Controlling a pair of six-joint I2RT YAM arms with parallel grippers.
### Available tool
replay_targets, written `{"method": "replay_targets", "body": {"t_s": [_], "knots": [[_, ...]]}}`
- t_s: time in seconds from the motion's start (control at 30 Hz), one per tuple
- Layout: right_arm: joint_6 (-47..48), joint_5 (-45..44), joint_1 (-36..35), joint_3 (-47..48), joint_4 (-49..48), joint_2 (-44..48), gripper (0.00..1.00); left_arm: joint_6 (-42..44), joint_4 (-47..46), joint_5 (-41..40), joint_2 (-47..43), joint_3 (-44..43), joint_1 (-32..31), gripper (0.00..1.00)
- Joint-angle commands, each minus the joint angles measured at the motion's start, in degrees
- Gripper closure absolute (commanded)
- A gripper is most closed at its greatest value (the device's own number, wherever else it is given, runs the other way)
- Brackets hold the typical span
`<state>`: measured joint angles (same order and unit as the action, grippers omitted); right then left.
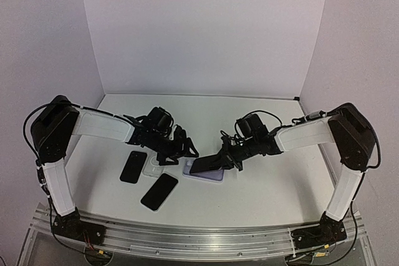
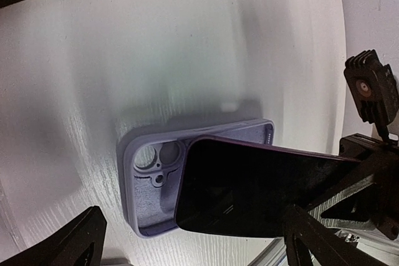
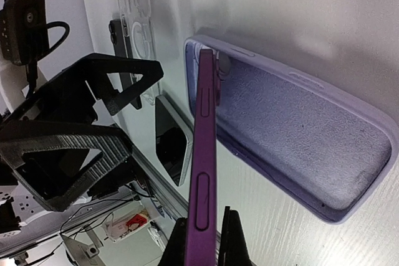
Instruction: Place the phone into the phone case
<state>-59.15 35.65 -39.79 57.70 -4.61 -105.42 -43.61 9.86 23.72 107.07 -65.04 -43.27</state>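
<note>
While my right claw (image 3: 206, 219) pinches the stiff, likely slippery phone (image 3: 204, 135) by one end over the case (image 3: 299, 147), my left claw (image 1: 181, 149) stands open.

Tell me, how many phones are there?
3. A purple phone, held by the right gripper, tilts over the lilac case. Left of it lie a dark phone beside the clear case and another nearer the bases. Arms might hide more.

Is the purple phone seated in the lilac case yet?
Not seated: phone tilted, one end down at the case, the rest raised.
</note>
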Motion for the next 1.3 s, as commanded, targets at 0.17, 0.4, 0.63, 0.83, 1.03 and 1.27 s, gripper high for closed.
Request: {"method": "replay_targets", "body": {"t_s": [0.17, 0.4, 0.63, 0.83, 1.03, 1.27], "knots": [[-3.5, -1.1, -0.8, 3.2, -6.3, -2.5, 1.00, 0.6, -3.8, 3.8, 3.1, -0.8, 0.3, 0.00], [-6.7, -0.8, -1.4, 2.1, -8.6, -3.2, 1.00, 0.0, -5.1, 5.9, 4.9, -0.2, 0.3, 0.00], [-8.3, 0.1, -1.6, 0.1, -9.4, -2.5, 1.00, -0.2, -5.5, 6.8, 6.0, 0.1, 0.3, 0.01], [-8.1, 0.1, -1.6, -1.7, -9.4, -3.4, 1.00, 0.3, -4.4, 5.8, 6.3, -0.1, 0.3, 0.00], [-8.1, -0.9, -1.3, -2.2, -8.9, -4.8, 1.00, 1.6, -2.9, 4.6, 6.6, -0.7, 0.3, 0.00], [-7.0, -1.1, 0.0, -1.6, -6.1, -5.9, 1.00, 3.5, -1.4, 5.1, 8.8, -4.0, 0.3, 0.00]]}}
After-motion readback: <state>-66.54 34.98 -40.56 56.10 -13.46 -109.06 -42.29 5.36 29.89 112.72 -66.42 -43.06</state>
